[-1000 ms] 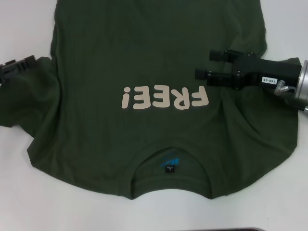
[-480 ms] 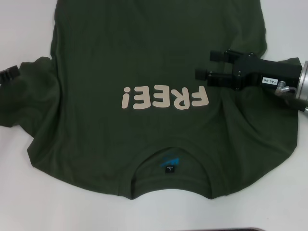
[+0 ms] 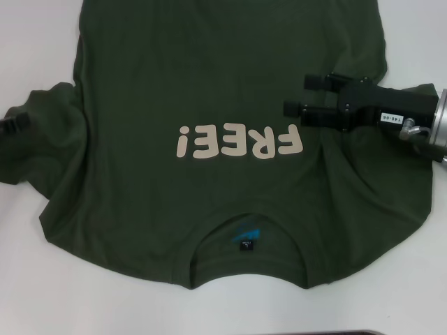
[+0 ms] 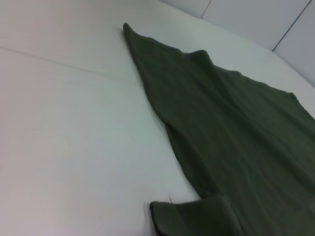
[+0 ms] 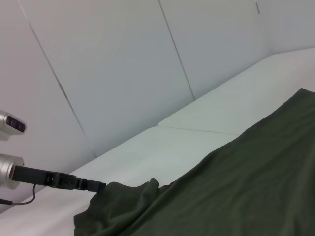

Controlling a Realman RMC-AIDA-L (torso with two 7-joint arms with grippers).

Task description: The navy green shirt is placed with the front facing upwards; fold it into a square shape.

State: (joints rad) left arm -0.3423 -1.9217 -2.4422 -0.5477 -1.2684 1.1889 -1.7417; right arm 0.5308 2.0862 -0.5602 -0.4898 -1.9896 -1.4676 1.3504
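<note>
White table and panelled wall

A plain white table (image 3: 42, 279) is filling the frame edges of the head view, with a faint seam crossing it in the left wrist view, while a white panelled wall (image 5: 113, 64) is rising behind, showing thin joins.

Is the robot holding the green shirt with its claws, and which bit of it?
The right gripper is open above the navy green shirt, holding nothing. The left gripper is at the shirt's left sleeve edge; it is open, not gripping the cloth.

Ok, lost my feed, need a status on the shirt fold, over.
Right gripper open over the navy green shirt. Left gripper at the sleeve edge. Shirt flat, front up, unfolded. Nothing in the way.
</note>
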